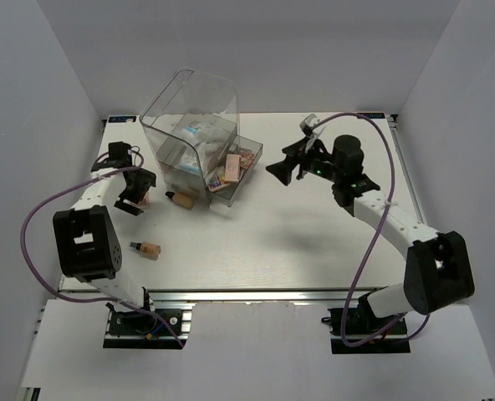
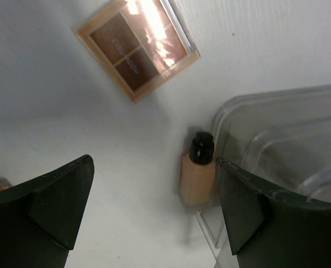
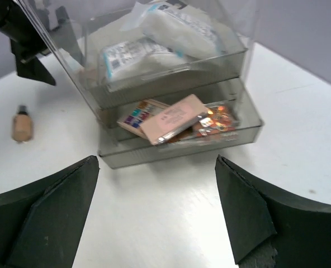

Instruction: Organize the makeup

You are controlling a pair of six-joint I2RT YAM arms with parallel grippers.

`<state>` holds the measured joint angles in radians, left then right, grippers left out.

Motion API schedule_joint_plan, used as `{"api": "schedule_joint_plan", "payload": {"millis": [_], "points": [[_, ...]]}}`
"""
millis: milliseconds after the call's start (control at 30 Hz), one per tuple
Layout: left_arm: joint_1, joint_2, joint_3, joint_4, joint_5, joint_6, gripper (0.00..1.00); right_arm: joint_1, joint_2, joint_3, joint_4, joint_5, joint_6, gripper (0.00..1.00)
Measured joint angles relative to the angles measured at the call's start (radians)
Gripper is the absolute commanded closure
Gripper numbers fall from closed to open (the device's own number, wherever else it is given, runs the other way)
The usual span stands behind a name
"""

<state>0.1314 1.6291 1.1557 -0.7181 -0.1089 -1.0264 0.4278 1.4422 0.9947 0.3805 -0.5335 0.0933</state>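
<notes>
- Centre of left wrist view: bottle (image 2: 198, 176) lying just beside box (image 2: 277, 134); left gripper (image 2: 154, 170) spread, not lined up to grasp it.
- Right gripper (image 3: 157, 164) spread, facing open drawer (image 3: 171, 155) holding palettes (image 3: 174, 117).

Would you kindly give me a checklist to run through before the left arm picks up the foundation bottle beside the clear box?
1. Left pincer open: ok.
2. Tan foundation bottle with dark cap ahead of it: ok.
3. Space between bottle and clear plastic drawer box: not ok, none visible.
4. Right pincer open, out of the way: ok.
5. Lower drawer open: ok.
</notes>
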Motion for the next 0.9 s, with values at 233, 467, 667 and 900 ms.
{"api": "schedule_joint_plan", "payload": {"millis": [233,467,667,900], "points": [[0.017,0.137,0.087,-0.065,-0.057,-0.079,0.02,-0.082,-0.057,-0.129,0.05,-0.05,-0.082,0.11],[0.026,0.251,0.171,-0.088,-0.092,-0.129,0.02,-0.124,-0.105,-0.167,0.033,-0.05,-0.083,0.11],[0.048,0.32,0.238,-0.093,-0.122,-0.141,0.02,-0.164,-0.146,-0.174,0.019,-0.049,-0.083,0.11],[0.071,0.412,0.326,-0.173,-0.159,-0.166,0.02,-0.183,-0.163,-0.175,-0.013,-0.044,-0.083,0.11]]}}
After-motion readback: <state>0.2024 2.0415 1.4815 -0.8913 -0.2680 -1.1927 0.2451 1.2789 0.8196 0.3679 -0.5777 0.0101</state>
